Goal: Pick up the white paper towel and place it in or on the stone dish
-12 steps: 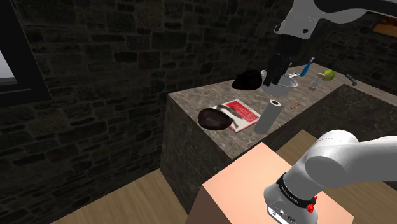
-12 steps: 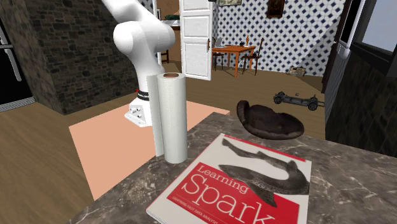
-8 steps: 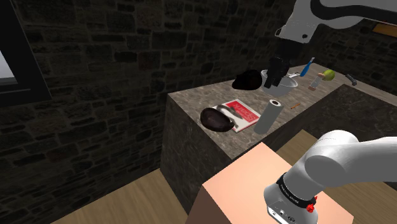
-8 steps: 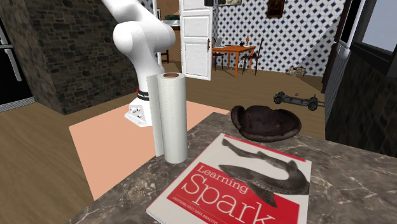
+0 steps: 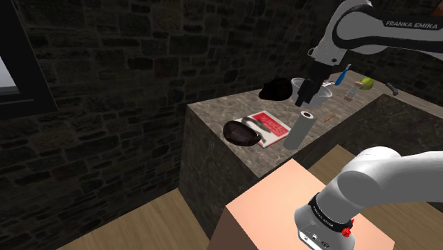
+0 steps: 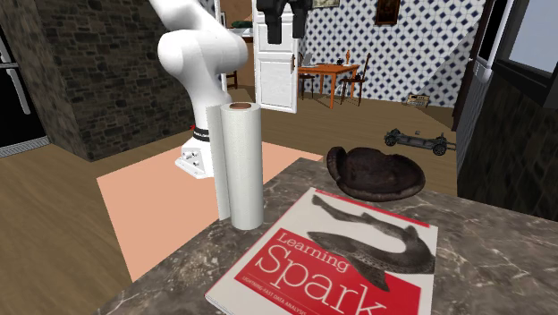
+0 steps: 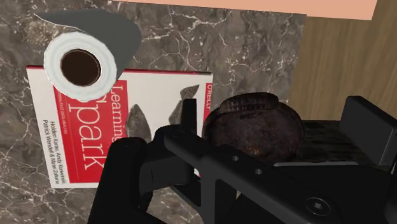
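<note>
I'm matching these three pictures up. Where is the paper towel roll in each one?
Shoulder view: the paper towel roll stands right of centre, just right of the red book.
Second exterior view: the roll is upright, left of centre, behind the book's left edge.
Wrist view: seen end-on, overlapping one corner of the book.
Shared landmark: the red book.

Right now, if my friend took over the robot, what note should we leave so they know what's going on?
Gripper: jaws open, holding nothing, hanging high above the counter.
Paper towel roll: white, standing upright on the counter next to the red book, untouched.
Dish: dark brown, empty, beside the book, apart from the roll.
Done: nothing picked up yet.
Left: come down, grasp the roll, carry it to the dish, let go.
</note>
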